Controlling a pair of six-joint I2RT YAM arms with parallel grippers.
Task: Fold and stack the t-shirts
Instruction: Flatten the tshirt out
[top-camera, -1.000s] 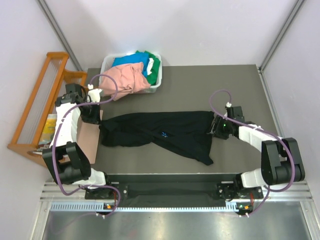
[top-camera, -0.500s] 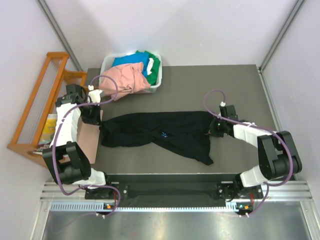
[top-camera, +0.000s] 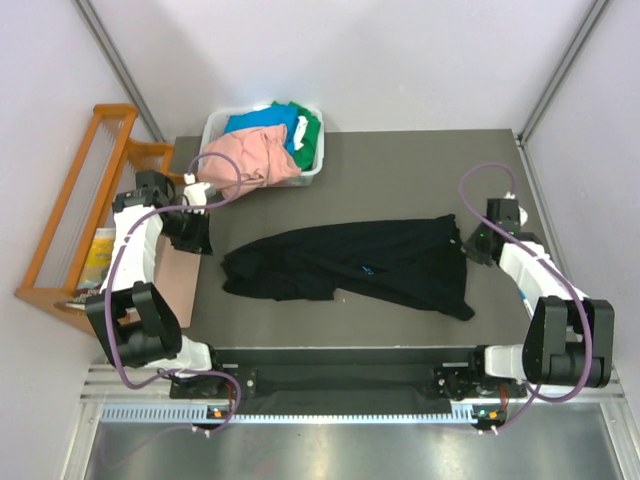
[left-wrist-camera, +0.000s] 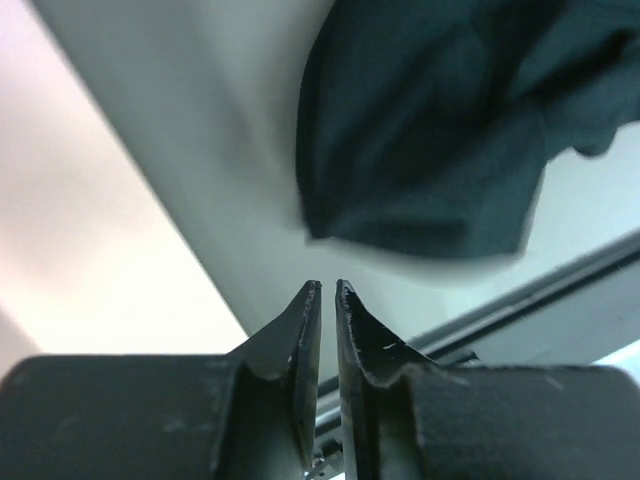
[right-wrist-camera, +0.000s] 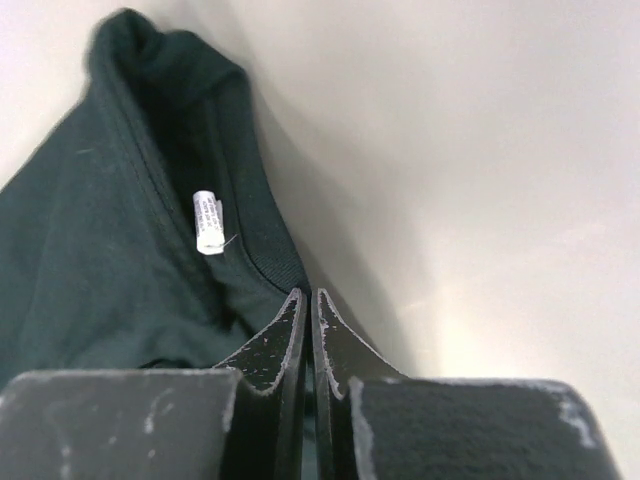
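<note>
Gray table (top-camera: 400, 170) held the black t-shirt (top-camera: 350, 262), bunched in the middle. The right gripper (right-wrist-camera: 307, 295) pinched its edge; the left gripper (left-wrist-camera: 325, 288) was closed on nothing. Pulling from one side could leave it crumpled.

**Robot test cell in a laboratory.** Plain white panel walls (top-camera: 400, 60) on grey metal struts (top-camera: 115, 60) enclose a dark table (top-camera: 400, 170), with an aluminium base frame (top-camera: 330, 405) running along its near edge. A wooden rack (top-camera: 70, 200) stands just outboard of the left gripper (top-camera: 200, 236), off the table's side. A white plastic bin (top-camera: 213, 130) sits just beyond that gripper, at the table's far corner.
</note>
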